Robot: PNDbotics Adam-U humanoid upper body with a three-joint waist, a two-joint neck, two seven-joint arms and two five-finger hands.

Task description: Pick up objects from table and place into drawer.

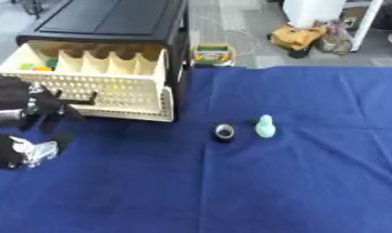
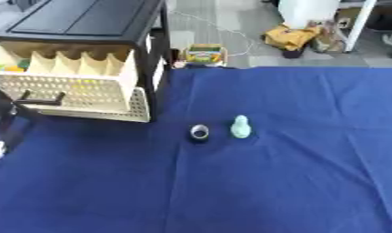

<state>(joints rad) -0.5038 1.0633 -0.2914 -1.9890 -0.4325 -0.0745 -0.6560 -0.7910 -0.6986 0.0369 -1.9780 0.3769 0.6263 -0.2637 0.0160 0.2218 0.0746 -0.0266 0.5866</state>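
A black cabinet (image 1: 119, 18) stands at the far left of the blue-clothed table (image 1: 294, 182). Its cream perforated drawer (image 1: 111, 86) is pulled out, and something green and orange (image 1: 38, 67) lies in its left end. A small dark ring-shaped roll (image 1: 223, 132) lies on the cloth mid-table. Just right of it stands a pale mint bottle-shaped figure (image 1: 265, 126). My left hand (image 1: 36, 105), black, hangs at the left edge in front of the drawer, beside its black handle (image 1: 81, 98). It is far from both objects. My right hand is out of sight.
A silver-jointed part of my left arm (image 1: 36, 152) sits low over the cloth at the left edge. Beyond the table's far edge, on the floor, are a small colourful box (image 1: 213, 53) and a yellow bag (image 1: 298, 36). The open drawer overhangs the cloth.
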